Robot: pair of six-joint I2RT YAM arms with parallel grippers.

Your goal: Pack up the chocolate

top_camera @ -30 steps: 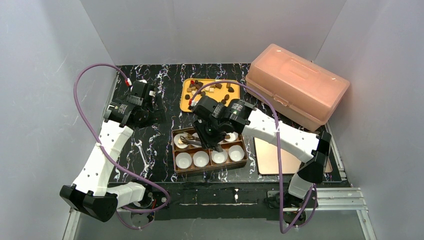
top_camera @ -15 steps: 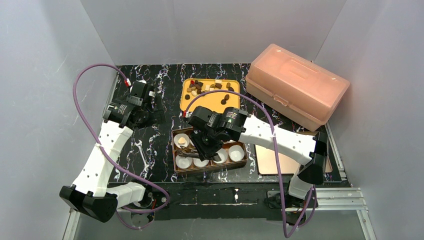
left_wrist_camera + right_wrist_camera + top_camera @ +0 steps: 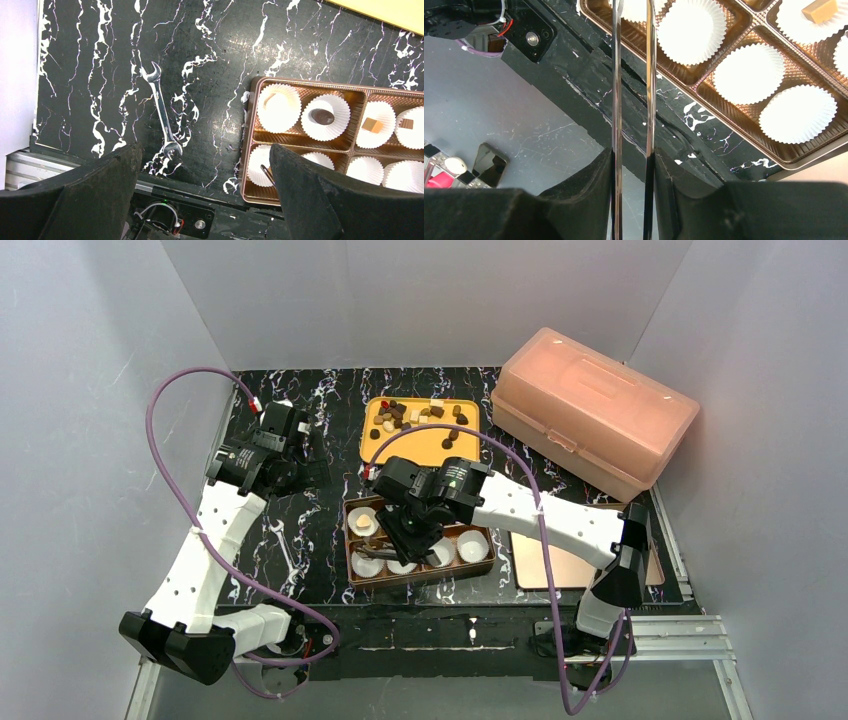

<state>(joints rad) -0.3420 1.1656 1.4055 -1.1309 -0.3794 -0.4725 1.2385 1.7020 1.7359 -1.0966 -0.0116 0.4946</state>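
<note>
right arm has come in toward me since a second ago: its wrist was over the far row of the box [image 3: 416,581], now it hangs over the near row. left arm hasn't budged.

right tool [image 3: 631,160] is partly closed on a pair of metal tweezers [image 3: 650,75]. the two blades run parallel with a gap between them and point at the near-left cup. the tips run out of the wrist view, so i can't tell if a piece is pinched there. the left wrist view shows only a sliver of blade in that cup.

left tool [image 3: 204,150] is fully spread with nothing in it, parked over the tabletop [image 3: 100,75] near the wrench [image 3: 162,112], left of the box.

progress: i'd say about half done. the far row's four paper cups [image 3: 691,30] each carry one piece: cream, dark, caramel cube, brown. the three near-row cups i can see properly look empty, and the near-left one is half hidden.

most of the chocolate [image 3: 420,418] is on the yellow tray [image 3: 372,445] behind the box, so more runs are left. the lid isn't on the box.
</note>
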